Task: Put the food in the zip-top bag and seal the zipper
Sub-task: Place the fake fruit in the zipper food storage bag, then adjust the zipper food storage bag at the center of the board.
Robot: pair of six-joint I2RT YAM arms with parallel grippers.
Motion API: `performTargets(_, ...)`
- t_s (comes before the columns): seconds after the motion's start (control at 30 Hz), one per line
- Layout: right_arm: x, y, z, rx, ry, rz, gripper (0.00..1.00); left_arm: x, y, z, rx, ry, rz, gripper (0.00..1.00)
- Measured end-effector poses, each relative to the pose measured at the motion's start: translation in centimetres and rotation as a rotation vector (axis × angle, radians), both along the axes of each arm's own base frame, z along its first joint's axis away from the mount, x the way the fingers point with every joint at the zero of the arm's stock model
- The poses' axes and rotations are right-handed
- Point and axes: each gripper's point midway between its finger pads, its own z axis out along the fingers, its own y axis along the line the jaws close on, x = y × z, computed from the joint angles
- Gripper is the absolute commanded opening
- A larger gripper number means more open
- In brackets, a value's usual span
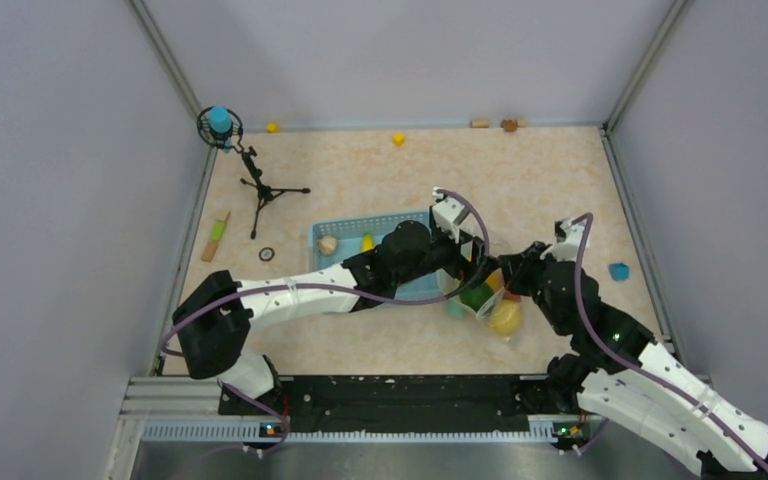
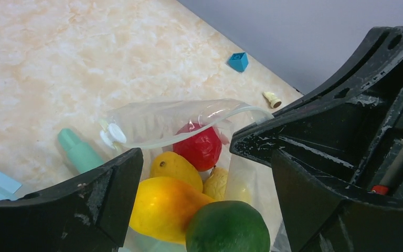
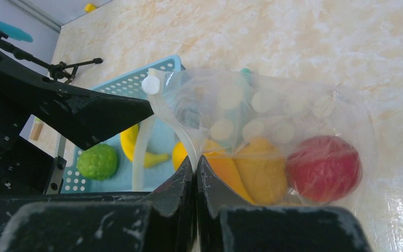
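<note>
Right jaws: the right gripper (image 3: 195, 173) is being held clenched, with the zipper (image 3: 172, 122) being pinched flat between the two pads.
Left jaws: the left gripper (image 2: 184, 152) is being held released, its fingers spread wide with nothing gripped. The open mouth of the pouch is being straddled.
Key relation: the zipper strip is being stretched with its long axis running from the right pinch point up and away to the white slider (image 3: 150, 85). The slider is being seen just beyond one fingertip of the left gripper, so the left arm is judged the nearer one to it.
Zip-top bag: the zip-top bag (image 3: 294, 113) is being kept hanging in the air between the two grippers, with its mouth being held open toward the left gripper.
Food, bagged: a red fruit (image 3: 322, 168) and a yellow fruit (image 3: 261, 176) are being seen through the film, with an orange one beside them.
Food, outstanding: a green bumpy fruit (image 3: 98, 161) and a banana (image 3: 127, 143) are being seen in the blue mesh basket (image 3: 136, 79), just behind the bag mouth.
Judgement: loading is being judged unfinished. The basket lies on the left arm's side, so a pick by that open gripper seems likely before any sealing.
</note>
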Motion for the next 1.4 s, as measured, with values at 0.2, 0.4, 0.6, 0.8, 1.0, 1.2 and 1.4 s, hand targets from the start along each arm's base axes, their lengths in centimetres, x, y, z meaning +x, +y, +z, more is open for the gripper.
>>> performTargets(0.2, 0.0, 0.0, 0.1, 0.002, -0.001, 0.0, 0.03, -1.2, 0.5, 0.3, 0.022, 0.006, -0.051, 0.97)
performTargets(0.4, -0.1, -0.1, 0.1, 0.003, -0.003, 0.001, 0.03, -2.7, 4.3, 3.4, -0.037, -0.041, -0.024, 0.97)
performTargets(0.6, -0.1, 0.0, 0.1, 0.005, -0.004, 0.004, 0.03, -1.7, 7.0, 1.6, -0.016, -0.002, 0.112, 0.95)
performTargets(0.8, -0.1, -0.1, 0.1, 0.0, -0.003, 0.003, 0.03, -1.4, 6.8, -4.6, 0.092, 0.138, 0.161, 0.72)
performTargets(1.0, -0.1, -0.1, 0.0, -0.006, -0.004, 0.004, 0.03, -1.6, 7.4, -8.1, 0.16, 0.227, 0.2, 0.42)
performTargets(1.2, -0.1, -0.1, 0.0, -0.008, -0.004, 0.006, 0.03, -1.8, 7.1, -8.6, 0.162, 0.246, 0.186, 0.07)
performTargets(1.4, -0.2, -0.2, 0.0, -0.011, -0.003, 0.006, 0.03, -2.8, 6.4, -9.5, 0.177, 0.27, 0.12, 0.0)
